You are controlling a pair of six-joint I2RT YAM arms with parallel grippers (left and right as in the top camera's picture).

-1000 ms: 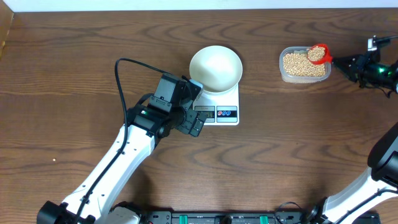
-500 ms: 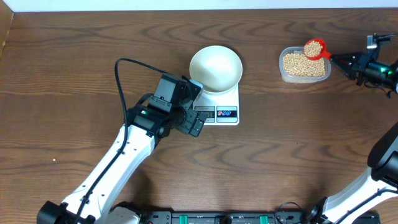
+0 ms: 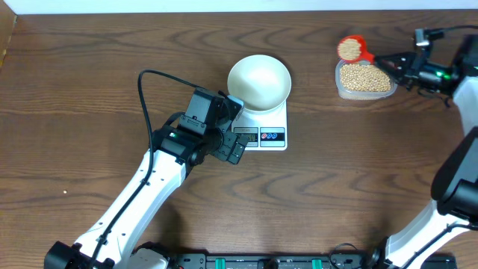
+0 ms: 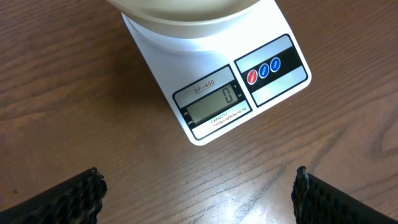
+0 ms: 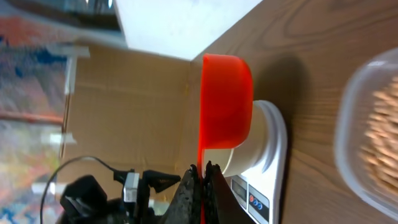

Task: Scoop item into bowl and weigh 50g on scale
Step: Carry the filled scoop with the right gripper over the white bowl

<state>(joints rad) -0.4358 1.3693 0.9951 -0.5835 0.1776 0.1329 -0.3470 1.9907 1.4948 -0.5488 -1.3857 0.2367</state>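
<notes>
The white bowl [image 3: 259,81] sits on the white scale [image 3: 270,136]; it looks empty from overhead. In the left wrist view the scale's display [image 4: 217,106] reads 0, with the bowl's underside [image 4: 186,12] above it. My right gripper [image 3: 386,63] is shut on the handle of a red scoop [image 3: 351,48] filled with tan beans, held up at the far left corner of the clear container of beans [image 3: 364,79]. The scoop [image 5: 227,102] is seen edge-on in the right wrist view. My left gripper [image 4: 199,193] is open and empty over bare table just in front of the scale.
The left arm's black cable [image 3: 149,90] loops over the table left of the scale. The table's far edge meets a white wall. Bare wood lies between the scale and the container.
My right gripper has lifted the filled red scoop out of the container and moved it left and toward the far edge. The left arm has not moved.
</notes>
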